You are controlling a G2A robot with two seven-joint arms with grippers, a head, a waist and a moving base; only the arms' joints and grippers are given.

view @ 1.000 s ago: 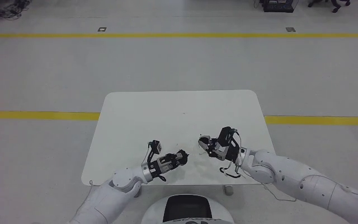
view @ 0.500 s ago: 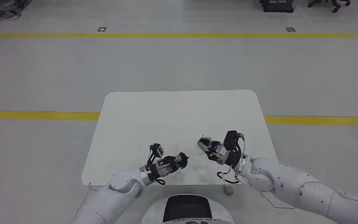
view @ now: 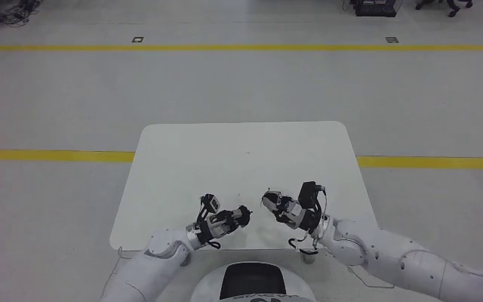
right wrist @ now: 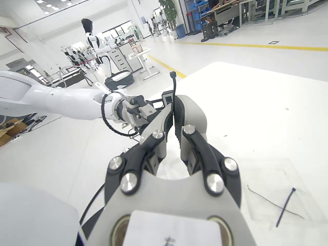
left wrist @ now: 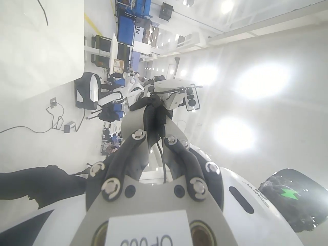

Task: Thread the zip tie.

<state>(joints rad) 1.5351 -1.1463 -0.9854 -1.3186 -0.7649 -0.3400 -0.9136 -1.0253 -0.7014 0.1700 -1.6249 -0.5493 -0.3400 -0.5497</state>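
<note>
Top view: both arms are over the near edge of the white worktop. The left gripper and right gripper point at each other, close but apart.

Left wrist view: the left fingers are pressed together. Whether anything lies between them I cannot tell.

Right wrist view: the right fingers are clenched on the zip tie, which stands upright with its head free above them. A second tie lies on the worktop, crossed with a thin black strand.

Assessment: the pick-up looks done, but no loop is formed. Bringing the tail to the head and feeding it through remains.
</note>
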